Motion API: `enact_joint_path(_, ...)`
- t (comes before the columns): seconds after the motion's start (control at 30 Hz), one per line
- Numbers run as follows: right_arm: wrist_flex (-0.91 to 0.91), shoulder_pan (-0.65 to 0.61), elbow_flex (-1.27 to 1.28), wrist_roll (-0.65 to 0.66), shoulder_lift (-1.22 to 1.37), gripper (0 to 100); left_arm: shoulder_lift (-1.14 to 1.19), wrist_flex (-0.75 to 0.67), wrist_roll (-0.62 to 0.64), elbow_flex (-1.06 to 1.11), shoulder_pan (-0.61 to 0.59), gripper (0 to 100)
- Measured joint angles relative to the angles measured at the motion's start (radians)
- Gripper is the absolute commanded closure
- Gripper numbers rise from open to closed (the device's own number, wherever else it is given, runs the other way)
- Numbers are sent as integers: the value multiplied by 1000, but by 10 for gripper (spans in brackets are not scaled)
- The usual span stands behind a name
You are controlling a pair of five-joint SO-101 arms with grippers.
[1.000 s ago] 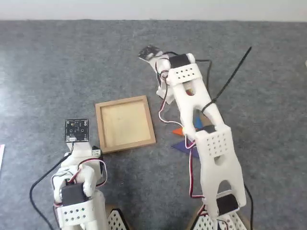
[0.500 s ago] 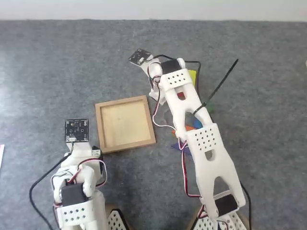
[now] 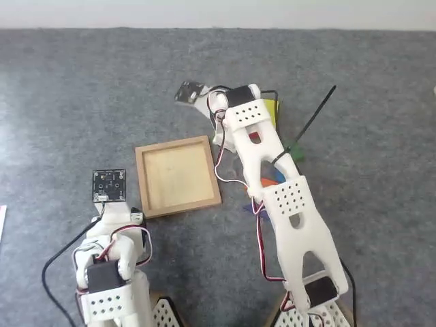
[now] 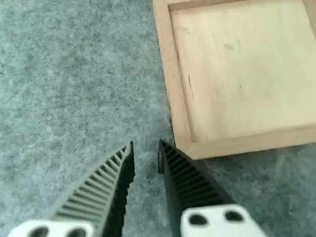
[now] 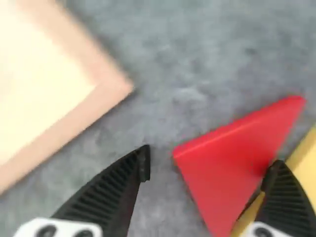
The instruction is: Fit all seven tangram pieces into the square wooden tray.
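Grey carpet [image 3: 82,82] covers the table. My right gripper [image 5: 210,158] gapes wide, with 1 red triangle [image 5: 237,153] lying between its jaws. The wooden tray [image 5: 74,118] sits just outside 1 jaw. My left gripper [image 4: 145,145] shows a narrow, empty gap, with the tray's corner just ahead of its tips.

Site type: robotics test bench. Grey felt matting [image 3: 75,95] lay under my fingers [image 4: 114,177]; exposed servo wiring [image 3: 219,163] ran behind them; a bare pale wall [image 3: 204,13] stood beyond.
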Motion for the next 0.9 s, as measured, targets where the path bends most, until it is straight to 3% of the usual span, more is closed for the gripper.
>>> enact_joint_path(0.2, 137, -8, -14, 287, 0, 674, 0, 0, 0, 0, 0, 919)
enact_joint_path(0.3, 141, -8, -18, 364, -3, 727, 0, 0, 0, 0, 0, 919)
enact_joint_path(0.47, 141, -12, 38, 440, -49, 702, 0, 0, 0, 0, 0, 919)
enact_joint_path(0.9, 147, -57, 770, 583, -618, 699, 0, 0, 0, 0, 0, 919)
